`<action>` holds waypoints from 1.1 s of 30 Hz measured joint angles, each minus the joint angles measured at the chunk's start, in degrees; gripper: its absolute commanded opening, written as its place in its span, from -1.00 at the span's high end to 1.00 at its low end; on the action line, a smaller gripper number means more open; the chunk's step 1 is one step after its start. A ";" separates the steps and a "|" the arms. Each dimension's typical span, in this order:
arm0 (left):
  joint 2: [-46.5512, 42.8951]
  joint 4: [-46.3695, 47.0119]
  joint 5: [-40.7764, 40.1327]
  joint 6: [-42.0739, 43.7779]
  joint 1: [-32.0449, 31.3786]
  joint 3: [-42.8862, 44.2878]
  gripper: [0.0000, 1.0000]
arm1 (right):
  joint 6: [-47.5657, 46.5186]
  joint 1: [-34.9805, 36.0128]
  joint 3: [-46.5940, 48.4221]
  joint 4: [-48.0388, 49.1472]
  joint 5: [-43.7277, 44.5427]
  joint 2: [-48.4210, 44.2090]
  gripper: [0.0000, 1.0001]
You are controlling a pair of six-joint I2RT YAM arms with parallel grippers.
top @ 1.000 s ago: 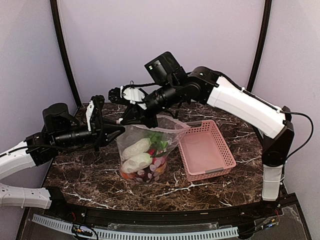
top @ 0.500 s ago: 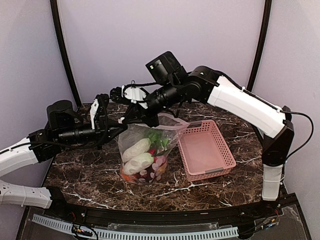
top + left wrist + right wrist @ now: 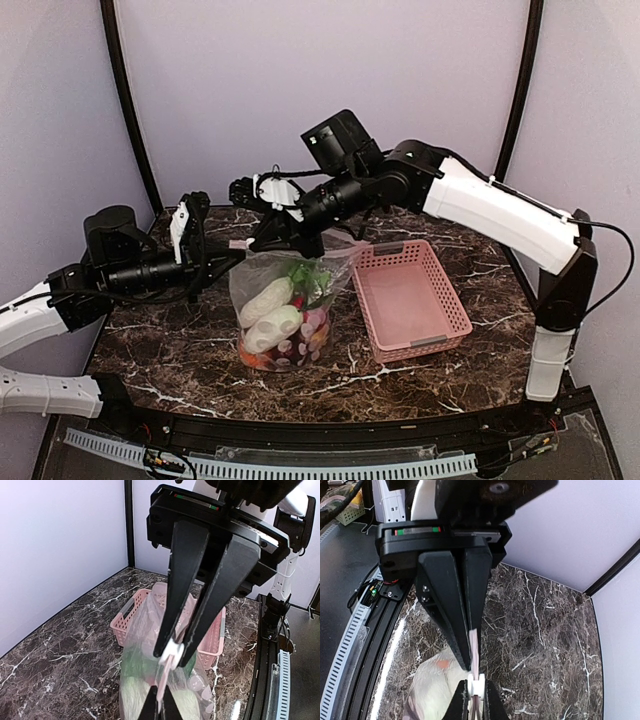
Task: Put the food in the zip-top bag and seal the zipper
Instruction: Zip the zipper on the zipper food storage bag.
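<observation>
The zip-top bag (image 3: pixel 285 310) hangs upright over the table, with the food inside: white oblong pieces (image 3: pixel 268 300), green leaves (image 3: pixel 305 272) and red fruits (image 3: pixel 312 330). My left gripper (image 3: pixel 238 256) is shut on the end of the pink zipper strip (image 3: pixel 162 685); its tips show at the bottom of the left wrist view (image 3: pixel 160 702). My right gripper (image 3: pixel 268 240) is shut on the white slider (image 3: pixel 476 687), right beside the left gripper's tips. The slider also shows in the left wrist view (image 3: pixel 173 655). The bag's right top corner sags loose.
An empty pink mesh basket (image 3: pixel 410 300) stands on the marble table (image 3: pixel 160 350) just right of the bag. Both arms meet above the table's left middle. Black frame posts rise at the back corners.
The bag has shifted slightly left, and its right top corner has drawn in. The left arm went a little forward, then back. The left gripper has shut on the strip, and the right gripper keeps its hold.
</observation>
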 measured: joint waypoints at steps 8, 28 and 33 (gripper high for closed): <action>-1.36 -0.31 -1.95 0.98 -0.26 -0.83 0.98 | -0.24 -3.04 -7.87 0.24 -0.13 -5.07 1.00; -1.66 0.66 -3.96 1.05 -0.20 -1.84 0.99 | -0.59 -16.28 -26.03 -0.83 -2.27 -17.73 1.00; -1.68 0.63 -4.02 1.03 -0.07 -1.88 0.99 | -1.27 -18.93 -28.68 -1.27 -2.25 -20.04 1.00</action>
